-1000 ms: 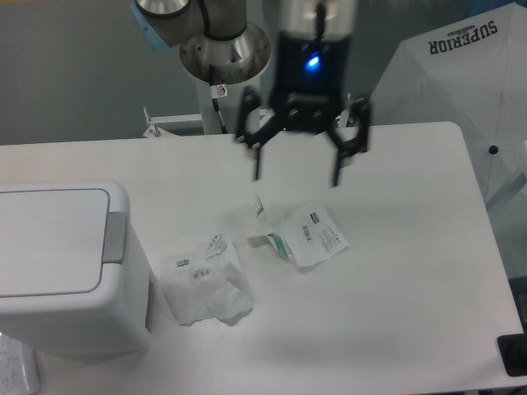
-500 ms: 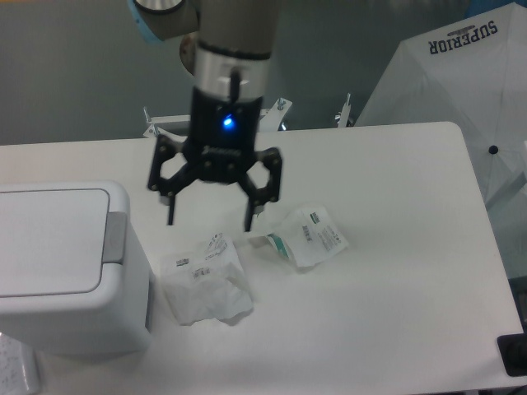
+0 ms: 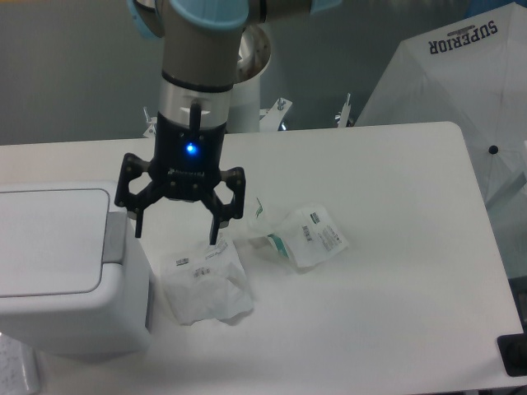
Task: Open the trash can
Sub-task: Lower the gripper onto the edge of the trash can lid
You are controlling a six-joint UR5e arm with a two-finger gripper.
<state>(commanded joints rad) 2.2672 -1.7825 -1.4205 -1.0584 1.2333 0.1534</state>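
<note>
The white boxy trash can [image 3: 66, 271] stands at the table's left front, its flat lid [image 3: 49, 239] down and its grey push-button tab [image 3: 114, 236] on the right edge of the top. My gripper [image 3: 175, 233] is open and empty, fingers pointing down. It hangs just right of the can, with its left fingertip [image 3: 138, 229] close beside the grey tab. Its right fingertip [image 3: 213, 237] is over a clear plastic bag [image 3: 206, 284].
A second clear labelled bag [image 3: 309, 237] lies right of the gripper. The arm's base [image 3: 247, 58] is at the back. A white fabric object with "SUPERIOR" lettering [image 3: 461, 90] stands beyond the table's right edge. A dark object [image 3: 515, 355] sits at the front right corner.
My gripper has moved left and toward the front, from above the right bag to beside the trash can's grey tab. It stays open. The lid and the bags have not moved.
</note>
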